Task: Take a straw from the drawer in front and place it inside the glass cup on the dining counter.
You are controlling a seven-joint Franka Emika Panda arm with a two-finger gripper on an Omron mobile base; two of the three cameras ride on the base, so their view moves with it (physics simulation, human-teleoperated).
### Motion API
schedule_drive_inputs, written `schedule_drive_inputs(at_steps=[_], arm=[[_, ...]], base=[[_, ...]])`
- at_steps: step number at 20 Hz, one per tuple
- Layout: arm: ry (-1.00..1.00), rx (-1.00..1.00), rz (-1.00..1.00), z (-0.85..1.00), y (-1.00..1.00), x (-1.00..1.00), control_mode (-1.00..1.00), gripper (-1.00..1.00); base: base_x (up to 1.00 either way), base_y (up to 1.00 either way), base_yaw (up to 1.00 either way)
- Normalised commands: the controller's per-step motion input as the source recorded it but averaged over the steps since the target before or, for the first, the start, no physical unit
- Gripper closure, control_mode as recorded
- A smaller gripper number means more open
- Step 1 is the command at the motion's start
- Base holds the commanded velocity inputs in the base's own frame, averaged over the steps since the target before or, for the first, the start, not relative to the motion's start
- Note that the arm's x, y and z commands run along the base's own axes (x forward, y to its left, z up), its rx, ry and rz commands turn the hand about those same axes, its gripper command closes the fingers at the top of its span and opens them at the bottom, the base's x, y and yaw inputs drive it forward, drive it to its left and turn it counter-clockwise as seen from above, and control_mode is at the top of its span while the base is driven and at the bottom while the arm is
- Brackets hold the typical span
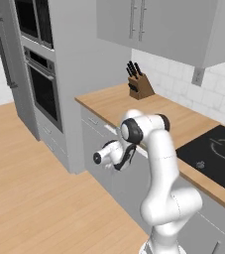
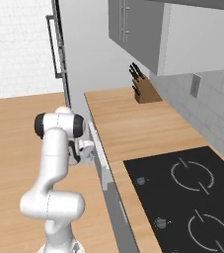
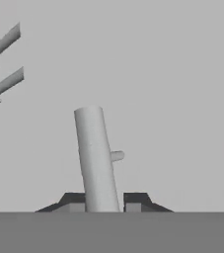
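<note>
End effector (image 3: 103,201) set astride drawer handle (image 3: 96,158), fingers either side; firm grip cannot be confirmed. Drawer (image 1: 115,133) under surface edge appears slightly open. Straw retrieval and cup placement outstanding.

Even, bright, diffuse rendered light fills both base views (no clear source), with only faint shading under the upper cabinets (image 1: 153,30). Edges look soft and slightly pixelated. The hand view is flat grey, low in contrast, without glare.
</note>
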Motion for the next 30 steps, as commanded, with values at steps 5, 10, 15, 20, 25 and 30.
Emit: schedule_drive_inputs(at_steps=[5, 10, 15, 20, 25, 30], arm=[[0.10, 0.17, 0.01, 0.01, 0.99, -0.60, -1.00, 1.00], [0.13, 0.19, 0.01, 0.06, 1.00, -0.65, -1.00, 1.00], [0.13, 0.16, 0.00, 0.07, 1.00, -0.70, -1.00, 1.00], [0.11, 0.18, 0.00, 0.16, 0.92, -0.72, -1.00, -1.00], [-0.05, 0.23, -0.01, 0.87, 0.19, -0.96, -1.00, -1.00], [-0.12, 0.20, -0.11, 1.00, -0.35, -0.42, -1.00, -1.00]], base=[[0.00, 0.00, 0.00], [0.00, 0.00, 0.00], [0.00, 0.00, 0.00], [0.00, 0.00, 0.00], [0.00, 0.00, 0.00], [0.00, 0.00, 0.00]])
